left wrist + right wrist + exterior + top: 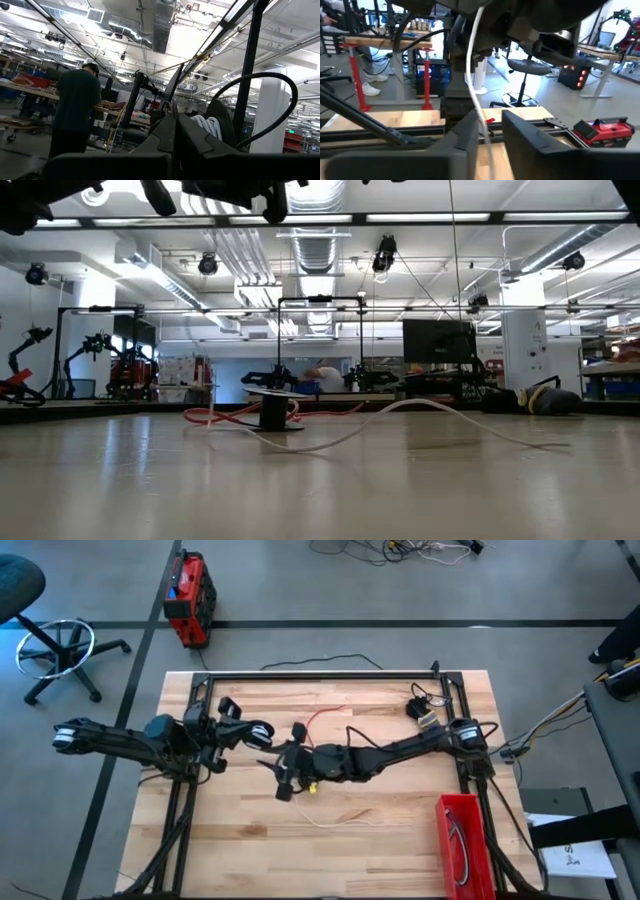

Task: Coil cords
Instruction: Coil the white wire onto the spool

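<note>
- The right gripper [287, 778], raised over the wooden table's [400, 840] middle, is open around the thin white cord [475, 75], which is trailing toward the near edge.
- The left gripper [262, 732] is holding a white bundle, fingers together; next, I judge, looping the slack.

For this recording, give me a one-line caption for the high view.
Both arms meet mid-table, left pincer and right pincer above the white cord, red cord behind.

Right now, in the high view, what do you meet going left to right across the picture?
Office chair → red toolbox → left hand → right hand → black cord → red bin.
</note>
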